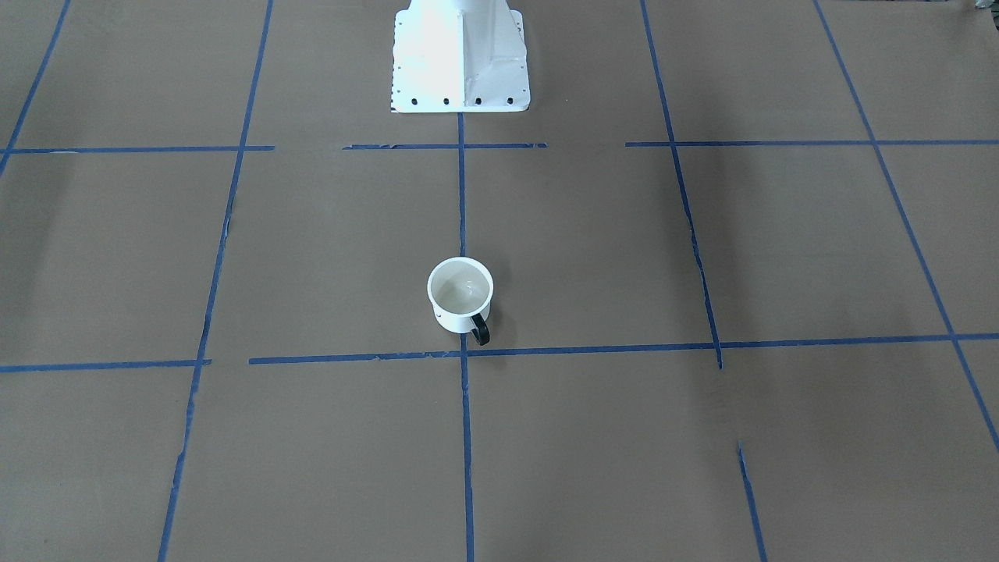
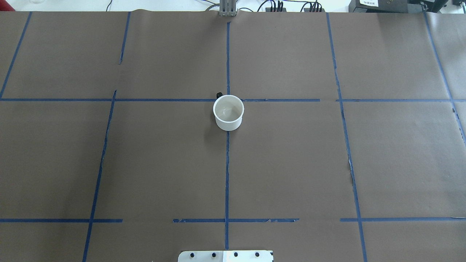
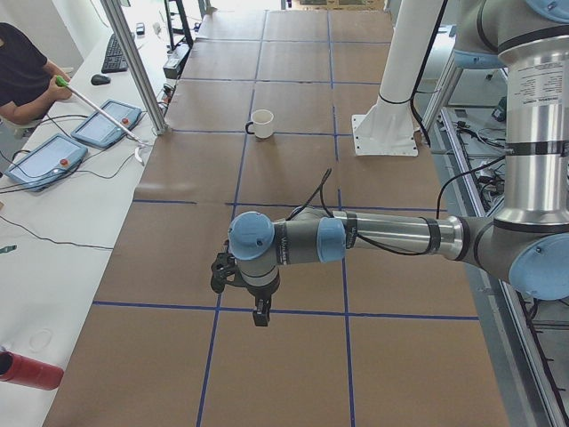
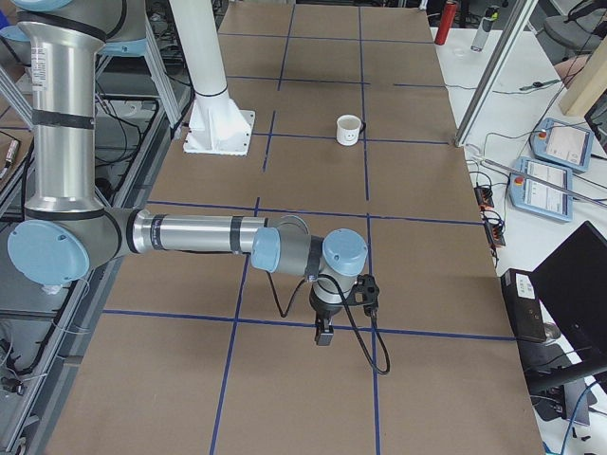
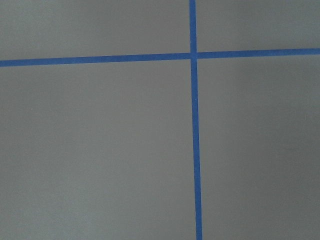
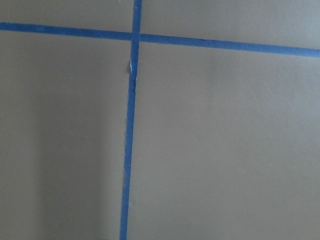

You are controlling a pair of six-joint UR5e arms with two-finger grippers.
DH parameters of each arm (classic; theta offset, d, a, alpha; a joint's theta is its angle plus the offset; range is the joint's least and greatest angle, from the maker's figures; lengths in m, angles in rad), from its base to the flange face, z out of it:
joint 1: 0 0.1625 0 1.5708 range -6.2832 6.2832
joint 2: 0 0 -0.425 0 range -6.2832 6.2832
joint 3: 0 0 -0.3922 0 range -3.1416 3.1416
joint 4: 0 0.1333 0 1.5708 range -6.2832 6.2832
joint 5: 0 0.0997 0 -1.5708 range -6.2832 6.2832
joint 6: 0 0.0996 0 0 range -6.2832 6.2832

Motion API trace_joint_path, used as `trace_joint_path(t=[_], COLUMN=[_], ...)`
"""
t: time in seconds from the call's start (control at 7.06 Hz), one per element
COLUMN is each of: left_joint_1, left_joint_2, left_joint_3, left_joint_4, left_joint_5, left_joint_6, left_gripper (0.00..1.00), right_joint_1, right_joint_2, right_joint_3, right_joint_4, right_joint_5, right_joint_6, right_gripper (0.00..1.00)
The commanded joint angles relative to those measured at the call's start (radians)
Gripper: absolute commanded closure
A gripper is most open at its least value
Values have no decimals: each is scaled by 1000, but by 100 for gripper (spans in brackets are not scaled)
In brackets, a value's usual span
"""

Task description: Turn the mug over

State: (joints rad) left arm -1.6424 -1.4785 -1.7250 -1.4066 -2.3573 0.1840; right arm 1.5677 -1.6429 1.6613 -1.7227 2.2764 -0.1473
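Left jaws, seen only side-on: cannot tell whether apart. The mug (image 2: pixel 228 112) stands mouth-up at frame centre on the bench (image 2: pixel 109 163); probably light, rigid, slick and chippable, best pinched across its rim wall. Right jaws: likewise cannot tell.

No words or numbers can be read anywhere. There is no clear sign on the white mug (image 4: pixel 349 131), which stands about midway between the table's (image 2: pixel 291 163) two end edges; its black handle is turned toward the table's far side. Past the table's far right corner, a white label (image 2: pixel 368 3) sits on a black box (image 2: pixel 382 6); its print is too small to make out. The upright tube of the left arm (image 3: pixel 533 107) carries a short line of tiny print, also unreadable, and so does the right arm (image 4: pixel 59 95).
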Motion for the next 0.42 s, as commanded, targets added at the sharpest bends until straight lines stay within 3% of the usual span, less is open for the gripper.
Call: trace_joint_path(t=[0.0,0.28], left_joint_1=[-13,-13], left_joint_2=[-6,-11], left_joint_3=[4,-8], left_joint_4=[-2,0], left_joint_5=[-2,0], left_joint_6=[14,14], left_gripper=[0,0], right_joint_1=[0,0], right_joint_2=[0,0], right_joint_3=[0,0], right_joint_4=[0,0], right_joint_5=[0,0], right_joint_6=[0,0], right_gripper=[0,0])
